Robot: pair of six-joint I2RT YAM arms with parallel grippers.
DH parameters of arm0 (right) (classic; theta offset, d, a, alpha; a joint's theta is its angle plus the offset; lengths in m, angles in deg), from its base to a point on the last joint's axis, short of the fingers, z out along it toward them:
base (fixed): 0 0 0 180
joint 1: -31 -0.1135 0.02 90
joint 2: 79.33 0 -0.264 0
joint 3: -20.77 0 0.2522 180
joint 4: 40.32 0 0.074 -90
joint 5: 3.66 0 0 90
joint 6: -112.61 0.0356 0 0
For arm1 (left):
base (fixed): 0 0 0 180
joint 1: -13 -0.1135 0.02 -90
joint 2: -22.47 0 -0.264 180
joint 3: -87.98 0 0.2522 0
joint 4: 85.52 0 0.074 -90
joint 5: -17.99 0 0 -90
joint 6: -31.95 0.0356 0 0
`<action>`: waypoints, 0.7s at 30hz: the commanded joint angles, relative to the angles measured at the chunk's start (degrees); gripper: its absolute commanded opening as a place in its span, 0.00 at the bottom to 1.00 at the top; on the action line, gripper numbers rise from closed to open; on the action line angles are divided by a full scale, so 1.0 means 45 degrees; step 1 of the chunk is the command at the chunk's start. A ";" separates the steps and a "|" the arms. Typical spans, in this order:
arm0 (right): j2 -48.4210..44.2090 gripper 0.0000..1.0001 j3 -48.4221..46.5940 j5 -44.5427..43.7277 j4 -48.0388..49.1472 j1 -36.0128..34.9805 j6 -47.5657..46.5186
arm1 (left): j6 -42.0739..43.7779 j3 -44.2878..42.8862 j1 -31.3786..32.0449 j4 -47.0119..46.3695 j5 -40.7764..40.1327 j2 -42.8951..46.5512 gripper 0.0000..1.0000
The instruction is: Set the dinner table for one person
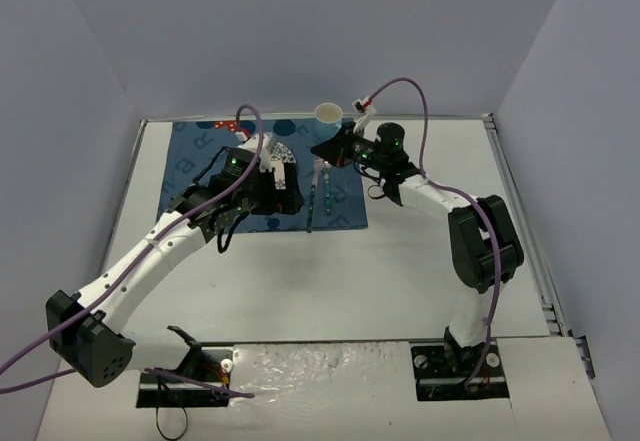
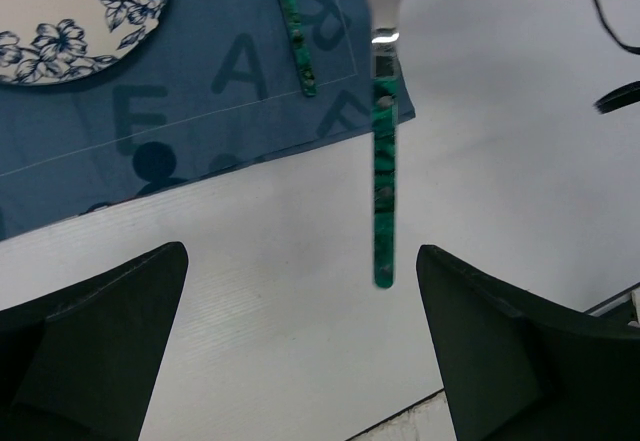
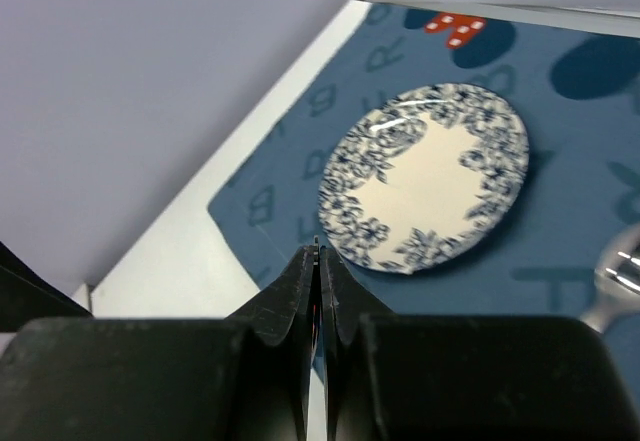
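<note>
Left claw (image 2: 300, 261) hung spread wide, gripping nothing, over the large plain white dinner table (image 2: 250, 291) — its camera caught a green-handled metal utensil (image 2: 383, 181). My right wrist view showed the right claw (image 3: 318, 256) pinched closed — round blue-flowered plate (image 3: 425, 176) beyond it.

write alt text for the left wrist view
A green-handled utensil with a silver neck runs down the middle, past the corner of a blue lettered mat and over the white table. Two dark fingers sit wide apart at the bottom; a floral plate shows top left.
</note>
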 commanded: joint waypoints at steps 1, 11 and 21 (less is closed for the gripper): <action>-0.0146 0.00 -0.0253 -0.0565 0.3691 -0.0709 0.1448 | -0.0246 -0.0786 0.0502 -0.1316 0.0026 -0.0375 0.97; 0.0283 0.00 -0.0421 -0.0124 0.5288 -0.1222 0.2508 | -0.0194 -0.0837 0.0645 -0.1817 0.0098 -0.1141 0.79; 0.0450 0.00 -0.0477 0.0133 0.5359 -0.1395 0.2546 | 0.0026 -0.1174 0.0631 -0.1886 -0.0080 -0.1512 0.58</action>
